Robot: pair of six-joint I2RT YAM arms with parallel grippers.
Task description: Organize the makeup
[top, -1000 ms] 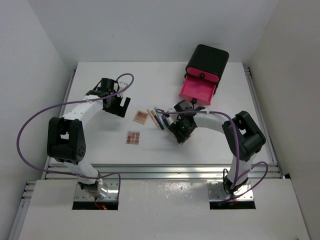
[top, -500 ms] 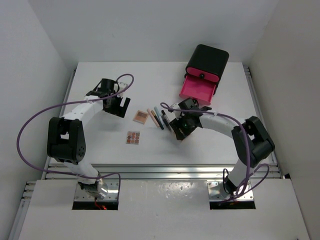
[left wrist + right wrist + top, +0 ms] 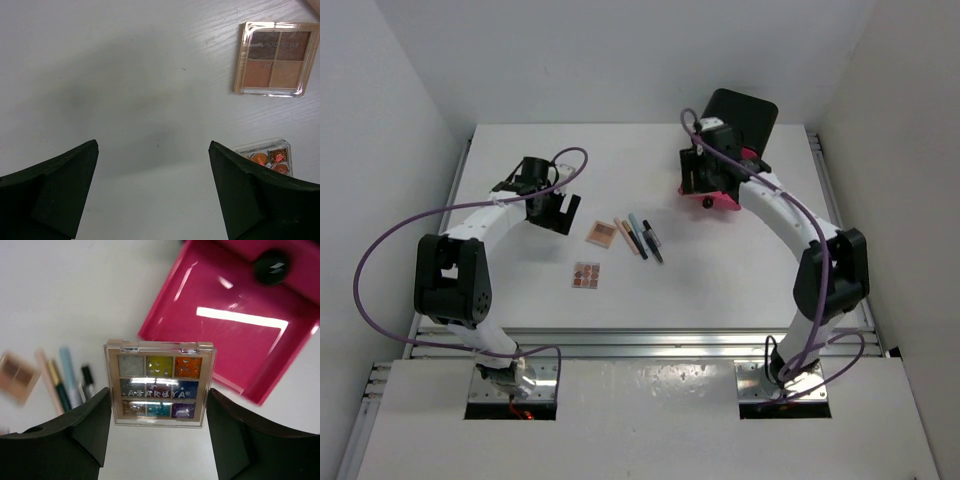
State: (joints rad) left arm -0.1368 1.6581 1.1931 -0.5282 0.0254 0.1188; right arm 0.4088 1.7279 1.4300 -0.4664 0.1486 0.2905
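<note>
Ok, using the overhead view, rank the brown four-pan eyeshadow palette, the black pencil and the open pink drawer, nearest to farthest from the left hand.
1. Brown four-pan eyeshadow palette, just right of the left hand.
2. Black pencil, mid-table, further right.
3. Open pink drawer, far right at the back.

Black box (image 3: 745, 112) with an open pink drawer (image 3: 225, 340) at the white table's (image 3: 720, 280) far right

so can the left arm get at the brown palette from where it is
Likely yes. The left end effector hangs open beside the brown palette, with only bare table between them, and the pencils lie on the palette's far side.
</note>
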